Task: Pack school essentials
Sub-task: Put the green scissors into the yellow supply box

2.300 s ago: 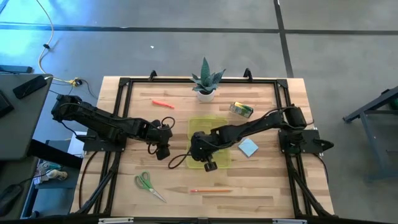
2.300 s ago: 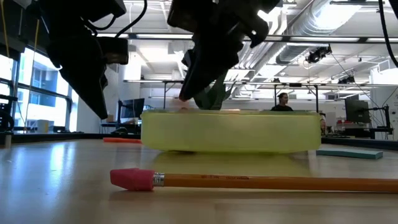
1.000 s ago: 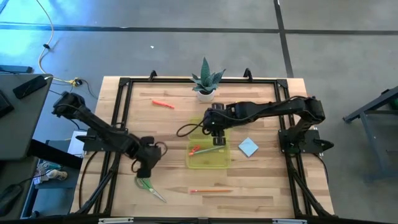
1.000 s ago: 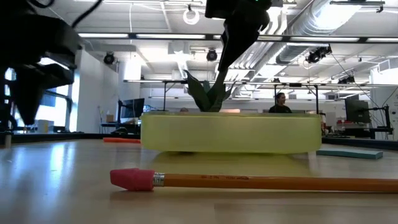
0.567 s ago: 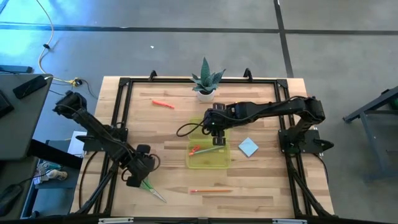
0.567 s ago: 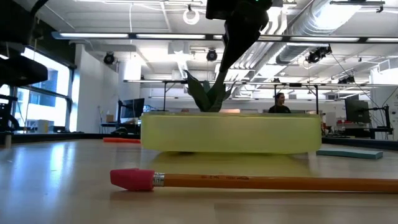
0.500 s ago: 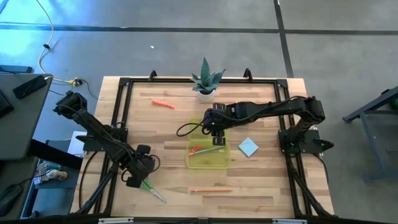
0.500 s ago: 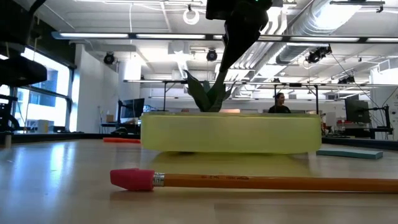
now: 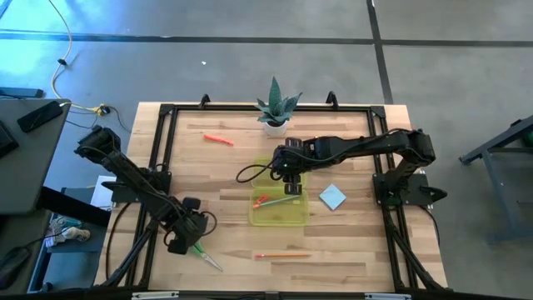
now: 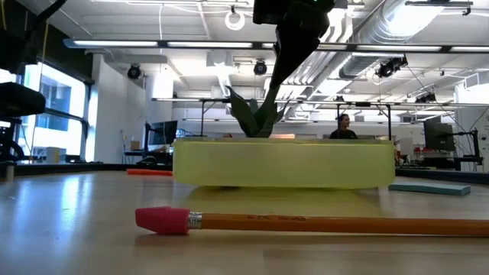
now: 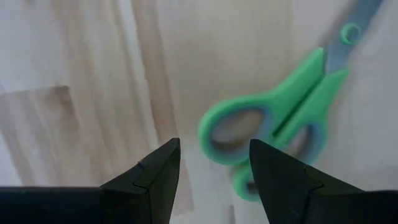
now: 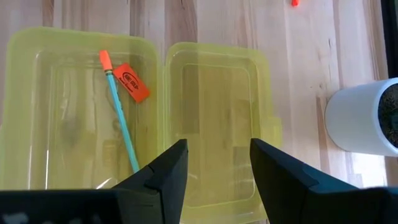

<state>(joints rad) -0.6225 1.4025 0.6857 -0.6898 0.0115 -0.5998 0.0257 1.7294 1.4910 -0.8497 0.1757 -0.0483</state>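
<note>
The green-handled scissors [image 11: 267, 127] lie flat on the table near its near-left corner; in the high view the scissors [image 9: 205, 257] show partly under the left arm. My left gripper [image 11: 211, 158] is open, right above the handle loops, and touches nothing that I can see. My right gripper [image 12: 214, 155] is open and hovers over the open yellow-green box [image 9: 279, 206]. In the box [image 12: 74, 124] lie a teal pen [image 12: 121, 127] and an orange eraser [image 12: 132, 83]. A pencil [image 10: 306, 223], a blue note pad [image 9: 332, 197] and an orange pen [image 9: 219, 138] lie on the table.
The spiky plant in its white pot [image 9: 275, 108] stands at the far edge, close behind the right gripper. The box's lid [image 12: 217, 124] lies open toward the pot. The orange pen lies on the wood. A black frame rims the table [image 9: 158, 167].
My left gripper has moved toward the table's near-left corner and come down over the scissors' handles, staying open. The right arm has risen and shifted above the box.
</note>
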